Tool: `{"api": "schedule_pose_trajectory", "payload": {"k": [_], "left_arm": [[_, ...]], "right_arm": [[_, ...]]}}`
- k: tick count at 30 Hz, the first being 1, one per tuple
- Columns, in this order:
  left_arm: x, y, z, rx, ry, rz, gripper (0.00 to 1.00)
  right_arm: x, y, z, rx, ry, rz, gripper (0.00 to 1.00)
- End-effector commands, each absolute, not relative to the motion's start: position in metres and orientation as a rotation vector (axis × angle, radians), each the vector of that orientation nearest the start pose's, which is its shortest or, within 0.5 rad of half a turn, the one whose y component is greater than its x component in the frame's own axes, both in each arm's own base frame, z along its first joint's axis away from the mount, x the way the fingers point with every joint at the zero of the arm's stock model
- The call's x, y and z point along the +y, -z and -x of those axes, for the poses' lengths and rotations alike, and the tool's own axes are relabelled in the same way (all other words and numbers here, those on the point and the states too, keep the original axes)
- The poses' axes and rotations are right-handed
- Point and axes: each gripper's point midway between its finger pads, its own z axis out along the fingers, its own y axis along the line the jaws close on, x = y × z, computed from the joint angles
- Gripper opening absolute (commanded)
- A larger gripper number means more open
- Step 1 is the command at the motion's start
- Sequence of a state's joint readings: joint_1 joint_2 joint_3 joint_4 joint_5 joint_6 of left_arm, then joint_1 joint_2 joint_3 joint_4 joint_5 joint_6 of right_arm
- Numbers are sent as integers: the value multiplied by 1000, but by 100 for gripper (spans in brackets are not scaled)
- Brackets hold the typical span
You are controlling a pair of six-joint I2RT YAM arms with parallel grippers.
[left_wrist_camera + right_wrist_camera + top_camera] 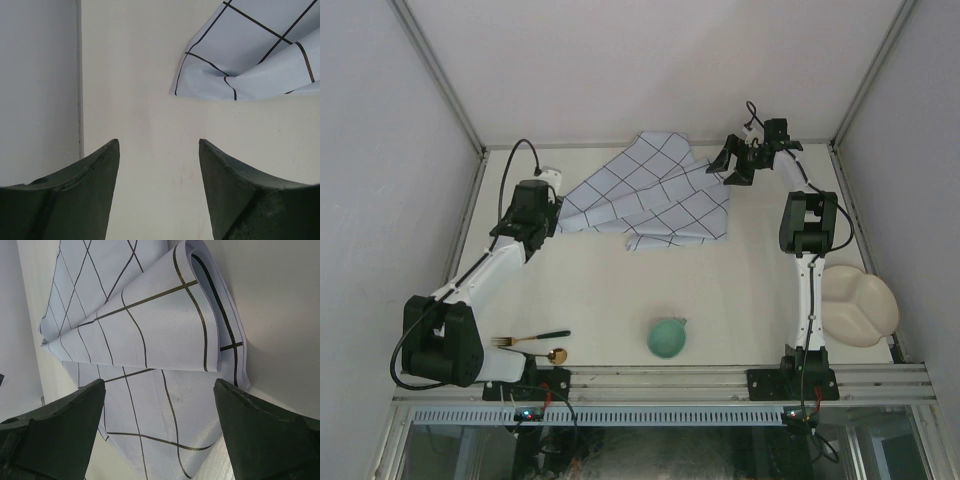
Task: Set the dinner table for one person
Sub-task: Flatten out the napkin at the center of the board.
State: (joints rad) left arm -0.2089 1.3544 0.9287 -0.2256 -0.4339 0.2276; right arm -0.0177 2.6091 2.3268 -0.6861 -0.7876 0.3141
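The cream-white dinner table (610,290) bears a crumpled pale-blue cloth with dark grid lines (655,200) at the back. My left gripper (548,212) is open and empty just left of the cloth's left corner; in the left wrist view, the gripper (159,145) is over bare table (145,100) with the cloth corner (250,55) ahead to the right. My right gripper (731,167) is open and empty at the cloth's right back corner; in the right wrist view, the gripper (159,382) hovers over the folded cloth (150,330).
A teal cup (667,337) stands near the front middle. A fork with a black handle (532,338) and a gold spoon (556,354) lie at the front left. A white divided plate (858,305) sits at the right edge. Grey walls enclose the table.
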Motion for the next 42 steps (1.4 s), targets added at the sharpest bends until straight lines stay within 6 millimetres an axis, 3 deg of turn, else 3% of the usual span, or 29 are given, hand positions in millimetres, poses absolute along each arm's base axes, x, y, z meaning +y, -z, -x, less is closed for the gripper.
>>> {"api": "schedule_pose_trajectory", "payload": {"k": [1, 13, 21, 27, 32, 42], "left_arm": [[2, -171, -389, 2127, -461, -194, 69], [6, -172, -389, 2130, -469, -185, 69], [7, -171, -390, 2132, -468, -186, 69], [6, -172, -390, 2129, -464, -185, 69], [7, -172, -389, 2131, -467, -185, 69], [9, -172, -388, 2132, -475, -180, 69]], "right_arm": [[131, -72, -592, 2389, -1136, -82, 90], [138, -68, -595, 2404, -1120, -147, 90], [112, -79, -592, 2404, -1048, -198, 90], [101, -72, -589, 2418, -1037, -235, 89], [106, -71, -591, 2413, -1052, -238, 90], [136, -64, -591, 2424, -1100, -215, 90]]}}
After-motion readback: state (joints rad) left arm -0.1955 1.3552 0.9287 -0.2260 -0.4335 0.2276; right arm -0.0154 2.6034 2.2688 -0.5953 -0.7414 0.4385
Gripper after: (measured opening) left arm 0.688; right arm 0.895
